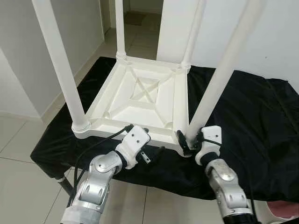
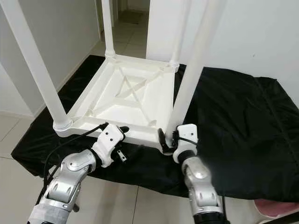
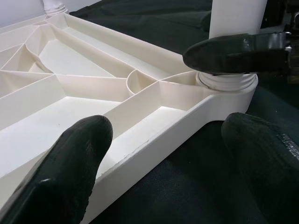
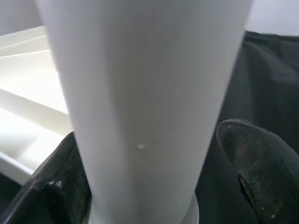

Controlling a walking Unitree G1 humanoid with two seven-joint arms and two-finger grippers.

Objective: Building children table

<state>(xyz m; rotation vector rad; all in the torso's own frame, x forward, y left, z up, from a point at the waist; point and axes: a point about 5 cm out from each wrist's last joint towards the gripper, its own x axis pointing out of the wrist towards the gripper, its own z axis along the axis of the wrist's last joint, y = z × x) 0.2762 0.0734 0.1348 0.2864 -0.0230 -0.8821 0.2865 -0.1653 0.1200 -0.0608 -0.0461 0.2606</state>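
Observation:
A white children's table lies upside down, its ribbed underside (image 1: pixel 140 88) facing up on a black cloth (image 1: pixel 247 112), with its legs standing upward. My right gripper (image 1: pixel 189 142) is open around the base of the near right leg (image 1: pixel 219 79). One finger (image 4: pixel 51 186) rests against the leg and the other finger (image 4: pixel 254 163) stands a little off it. My left gripper (image 1: pixel 154 151) is open at the table's near rim (image 3: pixel 154 149), left of that leg. One of its fingers (image 3: pixel 60 172) is over the rim and the other (image 3: pixel 266 154) over the cloth.
The near left leg (image 1: pixel 60 65) and two far legs (image 1: pixel 120 28) (image 1: pixel 194 32) rise out of view. The cloth-covered support ends just before me, above a tiled floor (image 1: pixel 23 186). White walls stand on both sides, a doorway (image 1: pixel 135 18) behind. A pink thing (image 1: pixel 285 210) lies low right.

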